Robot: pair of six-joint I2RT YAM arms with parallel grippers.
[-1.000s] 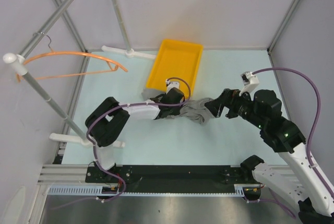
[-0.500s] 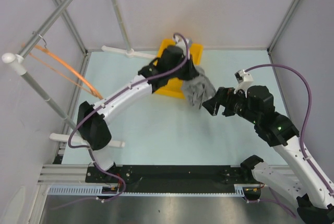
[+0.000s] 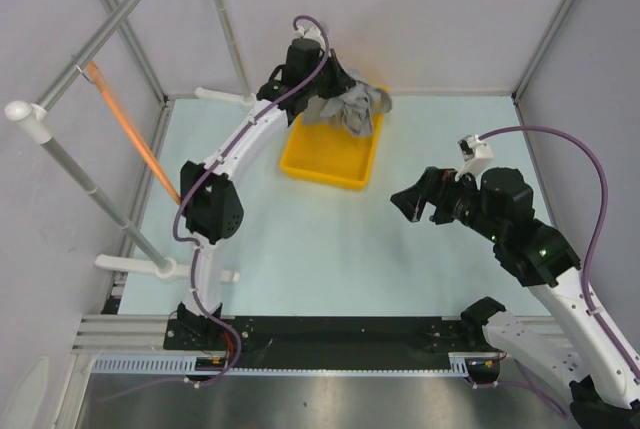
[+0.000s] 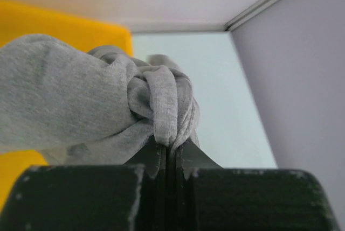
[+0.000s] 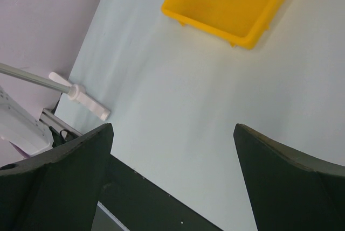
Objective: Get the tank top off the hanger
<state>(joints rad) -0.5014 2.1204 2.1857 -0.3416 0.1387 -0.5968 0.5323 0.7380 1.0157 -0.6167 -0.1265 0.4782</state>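
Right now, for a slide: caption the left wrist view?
Left gripper clamps the bunched tank top, yellow tray behind.

Same build on both, really. The left arm (image 3: 235, 154) and right arm (image 3: 560, 284) have white curved shells on the long links and chunky black housings at the joints, with a purple cable (image 3: 592, 184) running along each. The right one's got a couple of tiny green lights (image 3: 545, 245) on the black part and a small white block (image 3: 478, 153) by the wrist. The left claw (image 4: 170, 158) and right claw (image 3: 412, 205) are matte black, with flat wedge-shaped fingers.
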